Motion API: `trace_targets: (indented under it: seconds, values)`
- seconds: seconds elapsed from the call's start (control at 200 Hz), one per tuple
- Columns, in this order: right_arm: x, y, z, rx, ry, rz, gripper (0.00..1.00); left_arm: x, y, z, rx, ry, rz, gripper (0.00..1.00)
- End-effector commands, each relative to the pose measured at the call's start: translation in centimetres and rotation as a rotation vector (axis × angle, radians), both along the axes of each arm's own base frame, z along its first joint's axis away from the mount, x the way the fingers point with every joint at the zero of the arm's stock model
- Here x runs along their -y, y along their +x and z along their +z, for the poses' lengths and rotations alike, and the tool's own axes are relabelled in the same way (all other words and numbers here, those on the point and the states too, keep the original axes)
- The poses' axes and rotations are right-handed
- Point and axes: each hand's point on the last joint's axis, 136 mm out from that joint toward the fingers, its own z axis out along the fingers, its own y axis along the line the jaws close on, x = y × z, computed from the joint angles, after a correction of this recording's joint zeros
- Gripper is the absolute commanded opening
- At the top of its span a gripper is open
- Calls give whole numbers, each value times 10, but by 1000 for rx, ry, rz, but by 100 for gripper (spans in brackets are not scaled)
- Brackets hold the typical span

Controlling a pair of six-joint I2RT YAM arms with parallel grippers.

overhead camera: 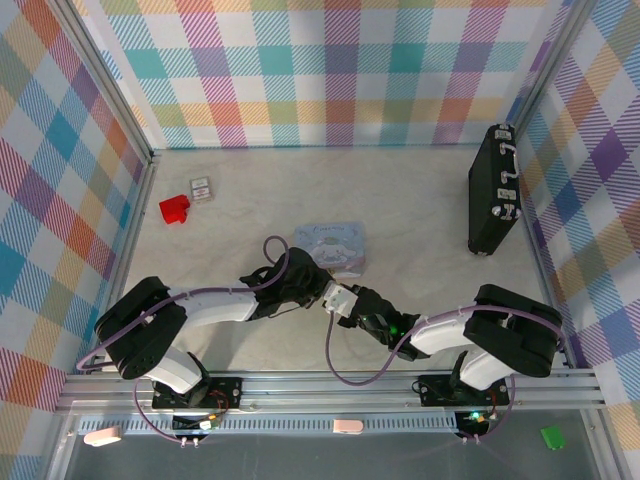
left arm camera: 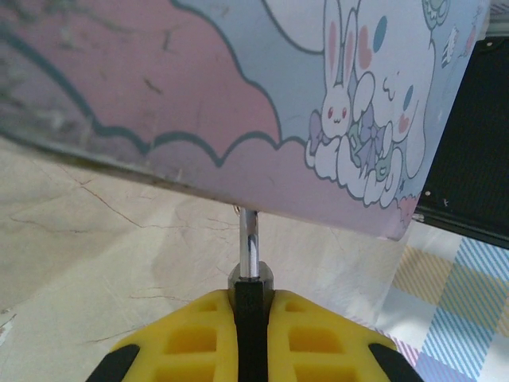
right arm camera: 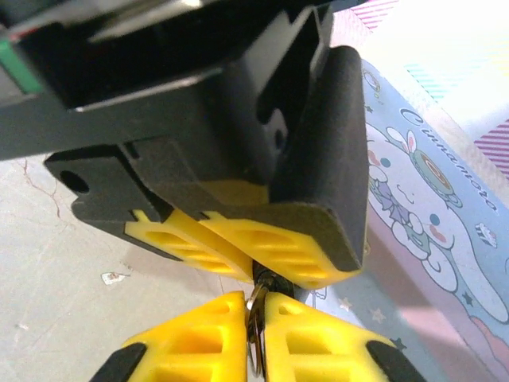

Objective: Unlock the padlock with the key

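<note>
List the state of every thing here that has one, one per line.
left gripper: shut on the padlock
padlock: held by its body, shackle sticking out; locked or not, cannot tell
right gripper: shut on the key
key: pinched, tip by the padlock
pale blue tin: lid on, lying flat
black case: looks shut, standing on edge

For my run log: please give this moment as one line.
left gripper: shut on padlock | right gripper: shut on key | insertion: cannot tell
</note>
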Motion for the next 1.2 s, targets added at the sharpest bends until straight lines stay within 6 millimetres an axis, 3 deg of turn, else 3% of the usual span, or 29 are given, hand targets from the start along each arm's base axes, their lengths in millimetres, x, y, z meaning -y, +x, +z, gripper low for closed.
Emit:
trace_targets:
  seconds: [0.0, 0.265, 0.435, 0.64, 0.73, 0.83, 0.925, 1.075, 1.195]
  values:
    - [-3, 14, 27, 3, 156, -103, 9, 3, 5, 26, 57, -94, 16, 0]
    - [5, 25, 40, -271, 529, -350, 3, 2, 11, 43, 120, -155, 52, 0]
    - [13, 19, 16, -598, 853, -558, 0, 8, 14, 38, 118, -173, 48, 0]
    - [16, 15, 18, -641, 882, -577, 1, 6, 11, 22, 88, -140, 49, 0]
    - [16, 10, 22, -655, 887, -553, 11, 3, 10, 19, 91, -104, 44, 0]
    - [3, 0, 36, -670, 790, -420, 34, -8, 11, 17, 133, -3, 10, 0]
    - [23, -2, 44, -673, 726, -457, 57, -29, 7, 6, 184, 196, -81, 0]
    - [55, -5, 54, -751, 821, -450, 71, -35, 0, 7, 311, 270, -203, 0]
    - [69, -6, 58, -799, 850, -456, 73, -32, -2, 10, 393, 320, -302, 0]
